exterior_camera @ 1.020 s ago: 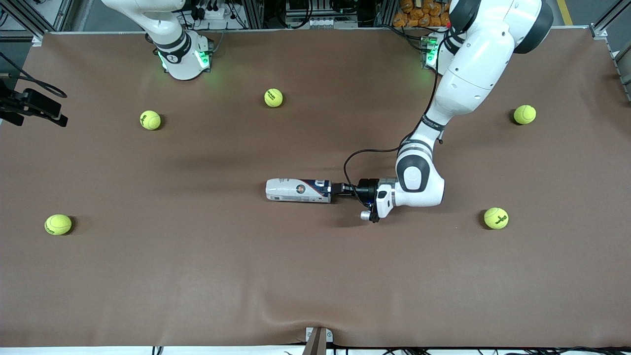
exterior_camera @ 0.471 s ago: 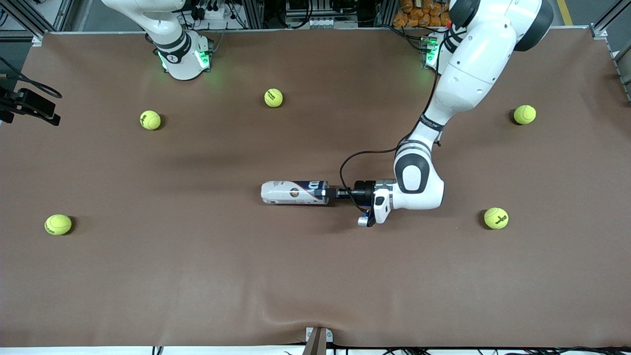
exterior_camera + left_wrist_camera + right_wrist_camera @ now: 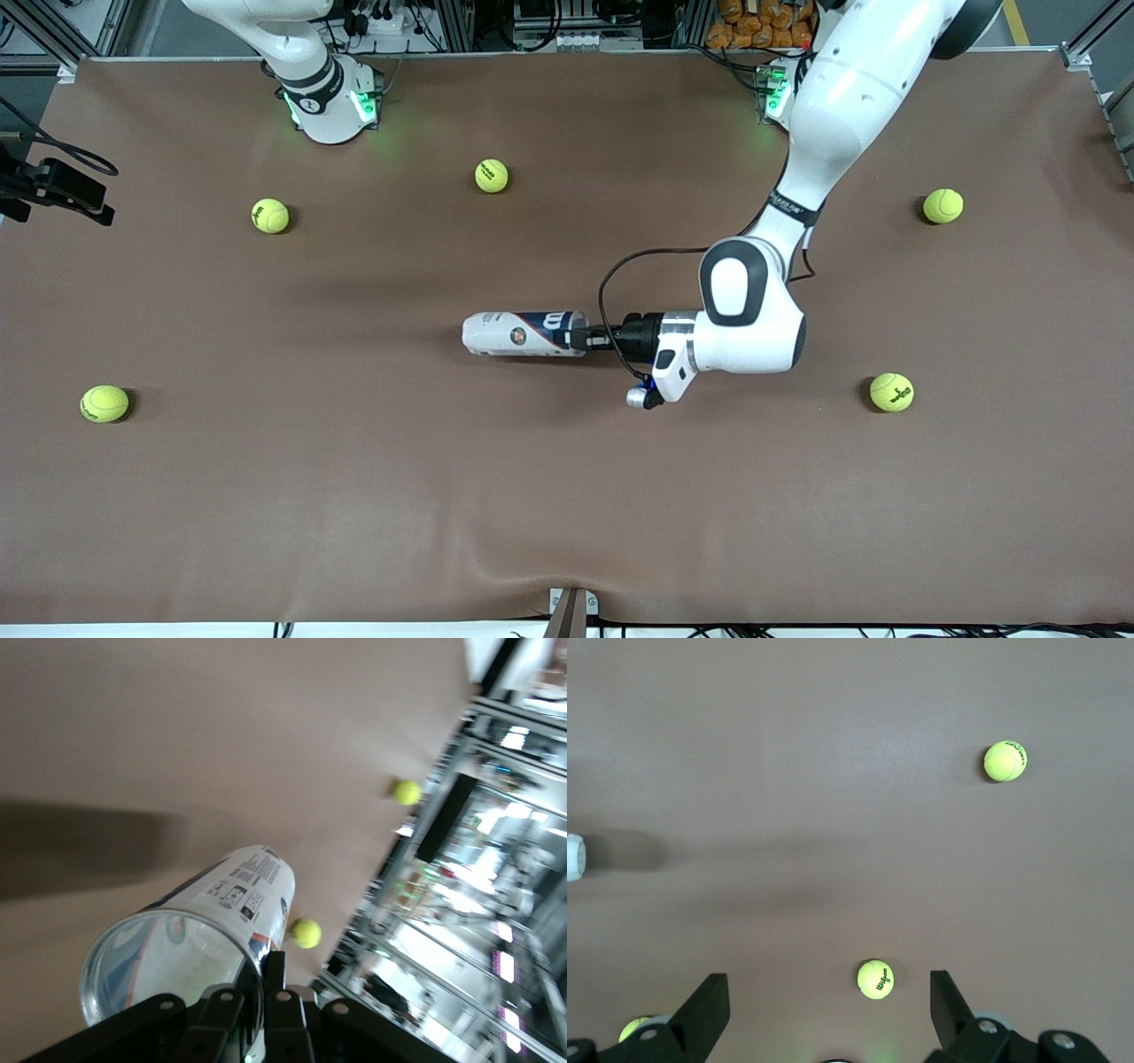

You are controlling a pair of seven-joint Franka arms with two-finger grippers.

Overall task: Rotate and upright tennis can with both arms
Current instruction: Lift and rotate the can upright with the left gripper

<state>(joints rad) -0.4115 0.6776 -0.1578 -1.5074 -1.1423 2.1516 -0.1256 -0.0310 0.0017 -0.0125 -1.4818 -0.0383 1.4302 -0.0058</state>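
The tennis can [image 3: 523, 333] is held tilted in the air over the middle of the table, with its white end toward the right arm's end and the W logo turned upward. My left gripper [image 3: 580, 338] is shut on the rim of the can's open end. In the left wrist view the clear open mouth of the can [image 3: 221, 912] faces the camera. The left gripper [image 3: 263, 983] pinches the can's wall, one finger inside and one outside. My right gripper [image 3: 828, 979] is open and holds nothing, waiting high over the table.
Several yellow-green tennis balls lie scattered on the brown table: one [image 3: 492, 175] near the bases, one [image 3: 270, 215] beside it, one [image 3: 104, 403] at the right arm's end, and two [image 3: 943, 206] [image 3: 891, 392] at the left arm's end.
The left arm has lifted the can, moved it a little toward the right arm's end and rolled it about its long axis, so the W logo now faces up. The right gripper barely moved.
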